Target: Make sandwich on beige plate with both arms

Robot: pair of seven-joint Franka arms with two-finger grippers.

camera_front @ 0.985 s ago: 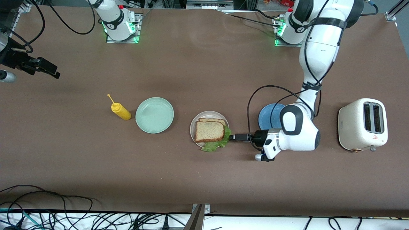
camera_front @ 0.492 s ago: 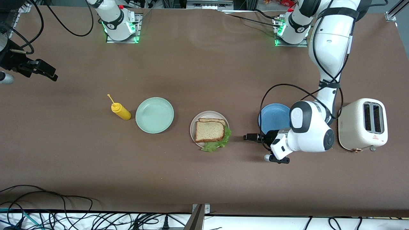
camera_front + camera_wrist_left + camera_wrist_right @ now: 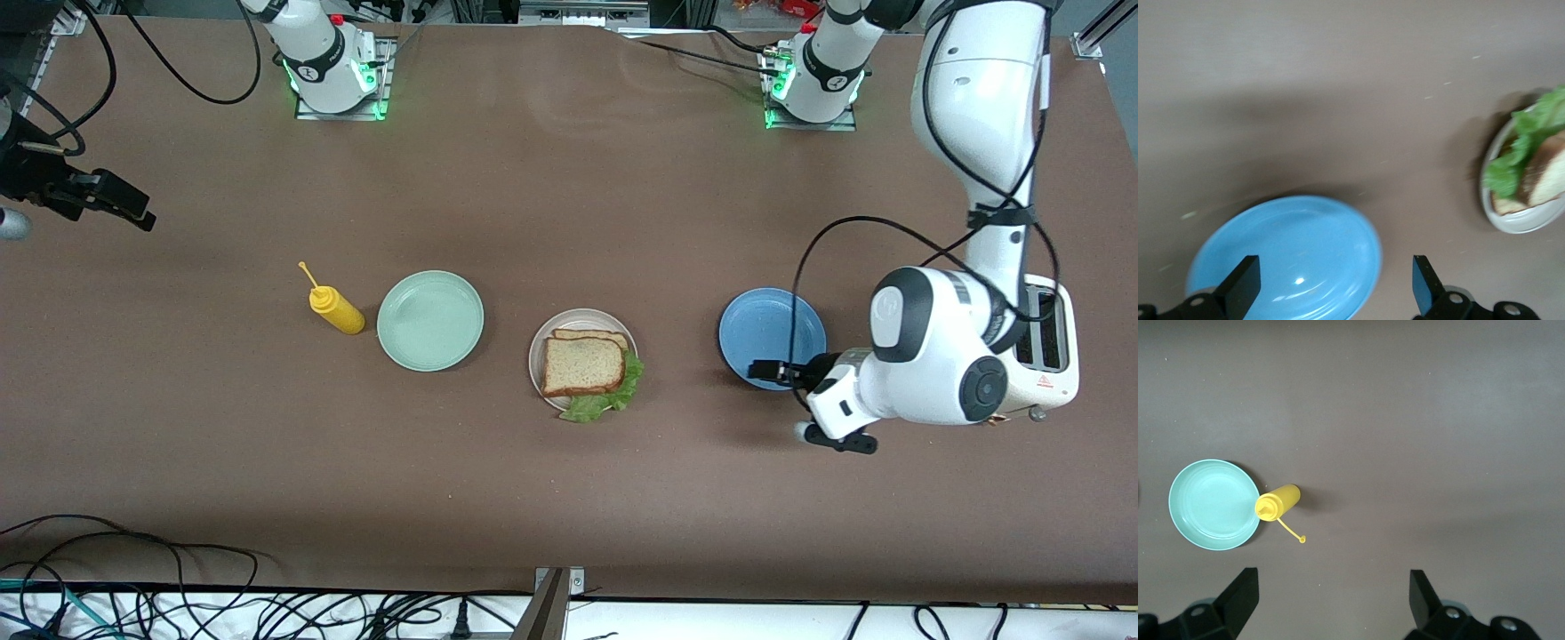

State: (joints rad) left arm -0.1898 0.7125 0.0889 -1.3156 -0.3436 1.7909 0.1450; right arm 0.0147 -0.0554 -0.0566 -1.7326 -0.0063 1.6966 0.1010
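Note:
The sandwich [image 3: 583, 365], two brown bread slices with green lettuce sticking out between them, lies on the beige plate [image 3: 537, 354] in the middle of the table. It also shows in the left wrist view [image 3: 1531, 160]. My left gripper [image 3: 765, 370] is open and empty over the rim of the blue plate [image 3: 765, 324], apart from the sandwich; its fingers straddle that plate's edge in the left wrist view [image 3: 1331, 290]. My right gripper [image 3: 120, 204] is open and empty, up over the right arm's end of the table; in the right wrist view [image 3: 1331, 603] it is over bare table.
A mint-green plate [image 3: 430, 320] and a yellow squeeze bottle [image 3: 335, 307] lie toward the right arm's end from the beige plate. A white toaster [image 3: 1045, 351] stands at the left arm's end, partly hidden by the left arm. Cables run along the table's near edge.
My left gripper has drawn away from the sandwich toward the left arm's end, now over the blue plate's rim. The right gripper has drifted slightly outward. The sandwich has not moved.

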